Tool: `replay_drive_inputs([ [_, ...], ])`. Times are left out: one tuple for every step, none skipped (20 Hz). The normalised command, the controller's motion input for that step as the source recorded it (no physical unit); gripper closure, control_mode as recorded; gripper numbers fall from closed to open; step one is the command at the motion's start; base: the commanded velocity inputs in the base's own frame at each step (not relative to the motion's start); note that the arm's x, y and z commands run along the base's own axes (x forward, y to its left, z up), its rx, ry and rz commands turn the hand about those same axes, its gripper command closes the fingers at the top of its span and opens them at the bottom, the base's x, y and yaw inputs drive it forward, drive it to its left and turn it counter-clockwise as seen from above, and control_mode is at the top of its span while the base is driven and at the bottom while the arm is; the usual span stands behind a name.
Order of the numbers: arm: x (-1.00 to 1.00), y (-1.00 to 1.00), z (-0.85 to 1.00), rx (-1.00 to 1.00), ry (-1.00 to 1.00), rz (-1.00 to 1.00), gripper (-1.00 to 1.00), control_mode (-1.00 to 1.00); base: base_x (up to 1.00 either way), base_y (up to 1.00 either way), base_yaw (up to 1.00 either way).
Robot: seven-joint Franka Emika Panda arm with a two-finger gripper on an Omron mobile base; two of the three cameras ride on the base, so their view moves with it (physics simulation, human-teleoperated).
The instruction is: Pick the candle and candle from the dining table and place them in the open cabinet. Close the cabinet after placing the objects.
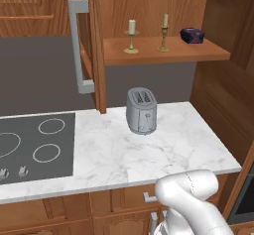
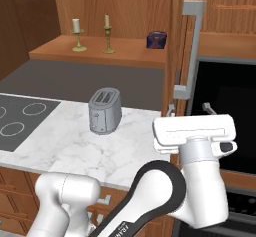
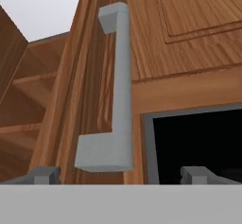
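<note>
Up on the wooden shelf [image 1: 168,53] of the open cabinet [image 1: 149,3], both candles are parked side by side w/ a small gap between them. Thick cream candle [image 1: 131,35] on its brass stick sits to the left, thin tapered candle [image 1: 164,32] to its right, both upright. A dark blue-purple box [image 1: 192,35] sits further right on the same shelf, apart from them. From the right base view it's the same line-up: thick one [image 2: 77,34], thin one [image 2: 107,33], then the box [image 2: 156,39].

Below the shelf, a grey toaster [image 1: 141,111] stands upright on the marble counter [image 1: 163,149], black hob [image 1: 30,145] off to its left, well apart.

Now the arm: gripper [image 2: 189,110] is raised on the right side of the cabinet, right in front of the lower end of the door's long grey bar handle [image 2: 190,51]. Hand view looks straight up that handle [image 3: 116,86], its lower bracket sitting between the two finger tips [image 3: 45,175]. Jaws spread as wide as they go, nothing between them, no grip on the handle; can't tell if a tip touches it. Black oven window [image 2: 225,121] is just right of the handle. Other door w/ its own grey handle [image 1: 79,45] hangs open at the left of the shelf.
</note>
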Motion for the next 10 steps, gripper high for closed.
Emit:
replay_drive_inputs([
  [0.36, -0.14, -0.24, 0.0, 0.0, 0.0, -1.0, -1.0, 0.0, 0.0, 0.0],
  [0.34, -0.15, -0.24, 0.0, 0.0, 0.0, -1.0, -1.0, 0.0, 0.0, 0.0],
  [0.35, -0.09, -0.25, 0.0, 0.0, 0.0, -1.0, -1.0, 0.0, 0.0, 0.0],
  [0.22, -0.08, -0.18, 0.0, 0.0, 0.0, -1.0, -1.0, 0.0, 0.0, 0.0],
  [0.13, 0.0, -0.2, 0.0, 0.0, 0.0, -1.0, -1.0, 0.0, 0.0, 0.0],
  [0.04, 0.0, -0.19, 0.0, 0.0, 0.0, -1.0, -1.0, 0.0, 0.0, 0.0],
  [0.04, 0.0, -0.2, 0.0, 0.0, 0.0, -1.0, -1.0, 0.0, 0.0, 0.0],
  [0.06, 0.09, -0.2, 0.0, -0.01, 0.0, -1.0, -1.0, 0.0, 0.0, 0.0],
  [0.09, 0.31, -0.18, 0.0, -0.01, 0.0, -1.0, -1.0, 0.0, 0.0, 0.0],
  [0.27, 0.58, -0.19, 0.0, 0.0, 0.0, -1.0, -1.0, 0.0, 0.0, 0.0],
])
